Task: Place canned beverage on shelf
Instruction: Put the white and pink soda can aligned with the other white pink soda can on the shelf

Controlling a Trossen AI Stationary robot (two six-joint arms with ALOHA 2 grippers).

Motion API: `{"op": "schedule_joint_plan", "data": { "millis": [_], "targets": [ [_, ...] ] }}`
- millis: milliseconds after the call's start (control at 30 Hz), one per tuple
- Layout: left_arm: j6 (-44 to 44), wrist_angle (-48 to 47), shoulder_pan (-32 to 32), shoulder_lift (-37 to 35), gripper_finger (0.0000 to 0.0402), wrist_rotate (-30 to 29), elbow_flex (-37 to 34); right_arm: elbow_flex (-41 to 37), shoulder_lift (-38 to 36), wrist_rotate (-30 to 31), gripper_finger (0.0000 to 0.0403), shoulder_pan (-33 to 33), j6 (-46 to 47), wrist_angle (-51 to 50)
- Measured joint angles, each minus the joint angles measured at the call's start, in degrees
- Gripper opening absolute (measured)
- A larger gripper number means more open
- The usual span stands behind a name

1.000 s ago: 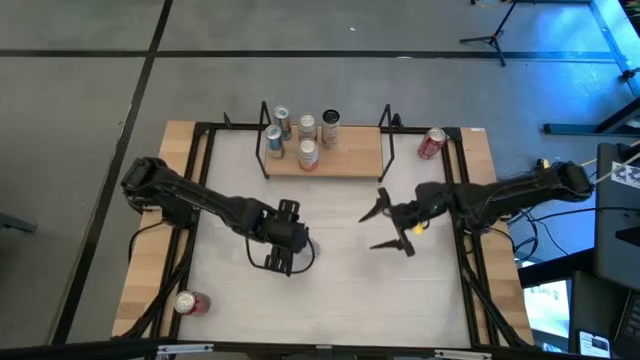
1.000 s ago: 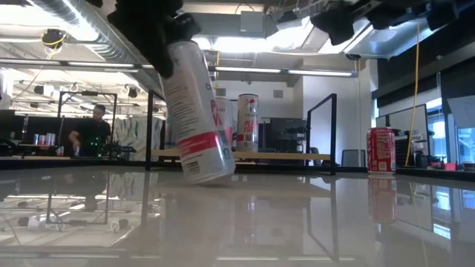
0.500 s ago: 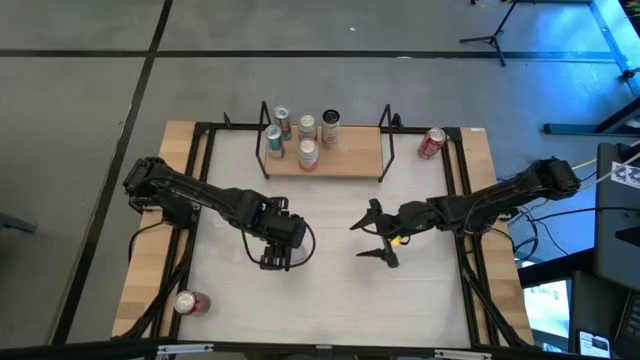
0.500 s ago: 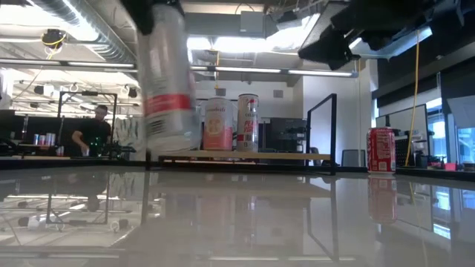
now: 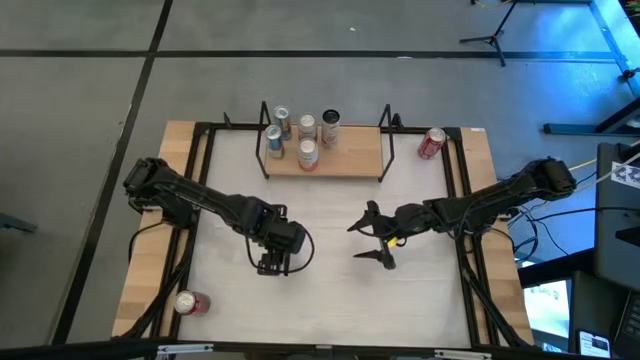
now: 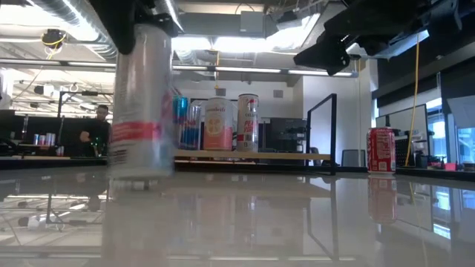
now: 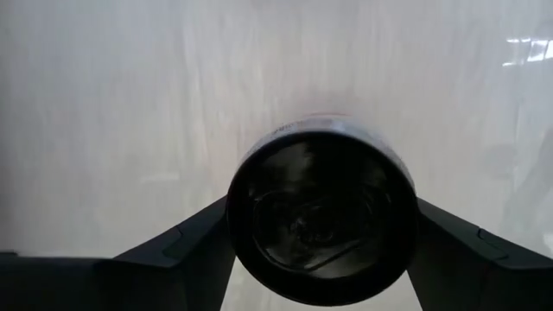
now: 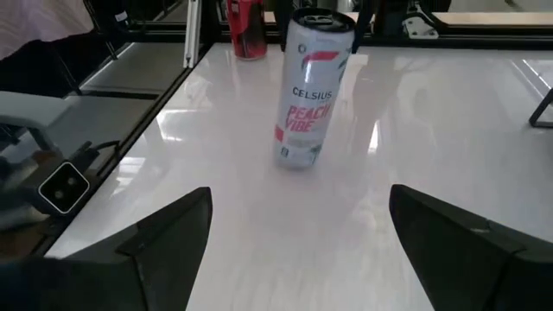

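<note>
- Gripping the top of a white can (image 8: pixel 304 95), the left claw (image 5: pixel 273 266) has a finger pressed against each side of it.
- That can is upright with a slight lean, its base at or just above the white surface (image 5: pixel 330 300), left of the middle; whether it rests there cannot be told.
- Facing the can from the right of the middle, the right claw (image 5: pixel 353 241) hangs over the surface with its fingers spread wide, holding nothing.
- At the far edge, in the middle, sits the shelf (image 5: pixel 350 160) — several cans (image 5: pixel 307 126) stand on its left half, and its right half is bare.
- A red can (image 5: pixel 432 143) stands near the far right corner, just beside the shelf's right end.
- Another red can (image 5: pixel 188 302) stands upright at the near left corner.
</note>
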Motion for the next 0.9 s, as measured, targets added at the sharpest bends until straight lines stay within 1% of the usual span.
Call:
{"op": "schedule_joint_plan", "data": {
  "millis": [267,333,633,700,900],
  "targets": [
    [-0.05,2.25,0.02,0.00,0.0270,-0.88,-0.36,0.00,0.00,0.00,0.0349,-0.02,-0.26,-0.06],
    [-0.62,2.37,0.00,0.00,0.0271,-1.65,-0.36,0.00,0.00,0.00,0.0349,-0.02,-0.26,-0.05],
    [-2.99,2.73,0.00,0.00,0.0272,-1.72,-0.36,0.00,0.00,0.00,0.0349,-0.02,-0.30,-0.10],
    [-2.99,3.22,0.00,0.00,0.0279,-1.82,-0.36,0.00,0.00,0.00,0.0349,-0.02,-0.30,-0.10],
    [-1.76,4.93,0.01,-0.20,0.0319,-2.10,-0.34,0.02,0.00,0.00,0.0349,-0.02,-0.32,-0.10]
  ]
}}
